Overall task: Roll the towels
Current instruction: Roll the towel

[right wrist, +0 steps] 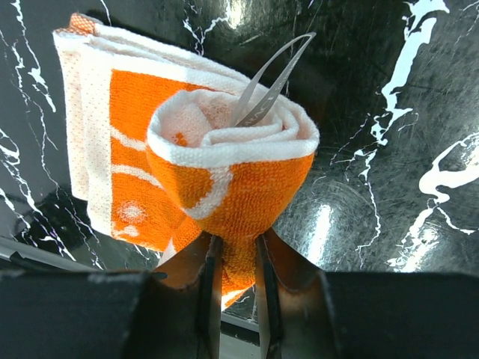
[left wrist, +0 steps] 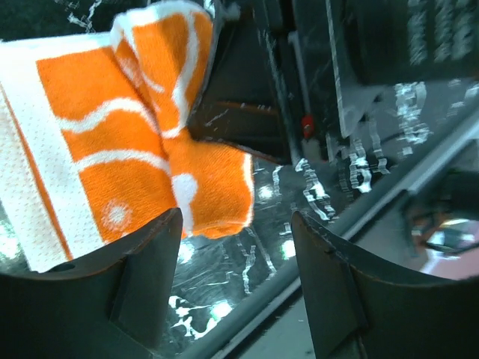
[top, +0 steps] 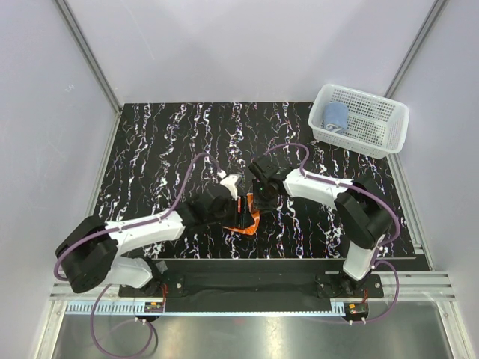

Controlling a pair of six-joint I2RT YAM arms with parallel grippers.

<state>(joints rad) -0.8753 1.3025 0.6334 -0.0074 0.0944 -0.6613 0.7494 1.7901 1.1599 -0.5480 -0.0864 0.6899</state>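
The orange towel with white pattern lies near the front middle of the black marbled table, partly rolled. In the right wrist view its rolled end stands up from the flat part. My right gripper is shut on the lower edge of that roll. My left gripper is open and empty; the orange towel lies just beyond its left finger. The light blue towel sits rolled in the white mesh basket at the back right.
The right gripper's black body shows close ahead in the left wrist view. The table's front edge and metal rail run just below the towel. Grey walls stand on three sides.
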